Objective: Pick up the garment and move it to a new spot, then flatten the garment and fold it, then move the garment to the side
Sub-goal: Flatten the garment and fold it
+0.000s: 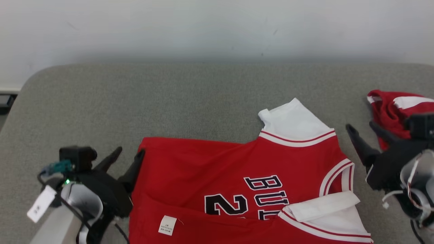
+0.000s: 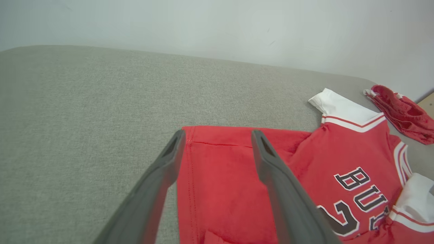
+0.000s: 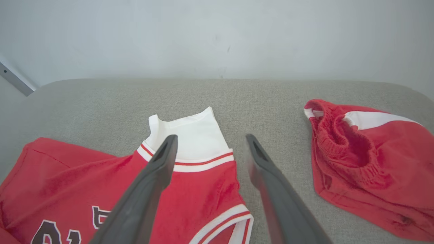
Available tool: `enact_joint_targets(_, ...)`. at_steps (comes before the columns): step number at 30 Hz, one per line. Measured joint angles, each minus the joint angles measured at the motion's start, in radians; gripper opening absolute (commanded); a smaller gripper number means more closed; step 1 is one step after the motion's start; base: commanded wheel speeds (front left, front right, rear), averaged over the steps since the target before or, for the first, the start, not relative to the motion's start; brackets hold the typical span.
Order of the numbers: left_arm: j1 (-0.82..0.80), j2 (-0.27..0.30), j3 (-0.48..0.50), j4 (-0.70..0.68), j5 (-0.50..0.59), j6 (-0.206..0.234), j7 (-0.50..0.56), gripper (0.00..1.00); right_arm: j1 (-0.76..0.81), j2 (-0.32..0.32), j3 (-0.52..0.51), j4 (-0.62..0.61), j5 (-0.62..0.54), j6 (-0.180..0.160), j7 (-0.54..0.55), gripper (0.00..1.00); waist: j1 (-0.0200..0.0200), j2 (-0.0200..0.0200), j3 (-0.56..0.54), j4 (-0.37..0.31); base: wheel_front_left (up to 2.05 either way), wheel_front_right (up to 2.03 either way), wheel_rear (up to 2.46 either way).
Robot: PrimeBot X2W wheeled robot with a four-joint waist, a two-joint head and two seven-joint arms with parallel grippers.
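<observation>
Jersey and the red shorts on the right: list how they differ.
The jersey lies spread nearly flat, its near edge folded over; the red shorts sit bunched in a heap. The jersey carries black lettering and a number; the shorts show none. The jersey covers far more of the grey table than the shorts. Both are red with white parts and rest on that table.

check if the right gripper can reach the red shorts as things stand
Probably yes: the right gripper is open and empty, and the red shorts lie close on its right, with only bare grey surface between them.
</observation>
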Motion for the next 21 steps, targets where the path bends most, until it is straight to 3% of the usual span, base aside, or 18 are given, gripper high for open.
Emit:
enact_joint_targets(8,-0.167,-0.040,-0.001,0.119,-0.012,-0.022,0.037,1.00,-0.211,0.010,0.045,0.132,-0.033,0.014,0.047,1.00,0.0001,0.0000,0.102,0.014,0.00,0.00,0.00)
enact_joint_targets(21,-0.340,-0.099,-0.029,0.278,0.000,-0.040,0.056,1.00,-0.502,0.085,0.128,0.350,-0.096,0.040,0.089,1.00,0.0002,0.0001,0.246,0.049,0.00,0.00,0.00)
